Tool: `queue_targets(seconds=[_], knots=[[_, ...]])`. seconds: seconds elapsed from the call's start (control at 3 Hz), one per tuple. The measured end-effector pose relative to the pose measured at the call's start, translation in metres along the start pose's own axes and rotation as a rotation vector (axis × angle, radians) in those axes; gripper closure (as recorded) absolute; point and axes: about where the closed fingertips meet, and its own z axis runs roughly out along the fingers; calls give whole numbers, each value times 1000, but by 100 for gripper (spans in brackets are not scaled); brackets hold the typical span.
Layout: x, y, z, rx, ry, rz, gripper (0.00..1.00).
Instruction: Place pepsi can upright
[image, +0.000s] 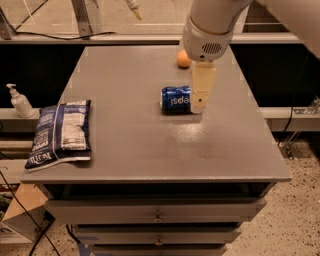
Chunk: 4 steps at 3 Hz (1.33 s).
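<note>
Approach step: pincer (199, 102), open, hangs at right end of can (175, 99) lying sideways on table (125, 150); next move likely needs grasping, then uprighting.

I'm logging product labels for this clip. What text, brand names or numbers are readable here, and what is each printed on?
"pepsi": white lettering, upside down in this view, on the pepsi can lying on its side on the table, with the gripper at its right end.
Snack bag: white print, too blurred to read.
Pump bottle: no readable label.
</note>
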Motion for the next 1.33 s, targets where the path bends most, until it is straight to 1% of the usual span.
queue_targets(seconds=[0.33,0.67,1.0,1.33], knots=[[-5,-20,28,-23,51,-1,0],[-2,-35,55,-42,102,14,0],[2,-38,83,-81,133,31,0],[6,-34,107,-128,148,48,0]])
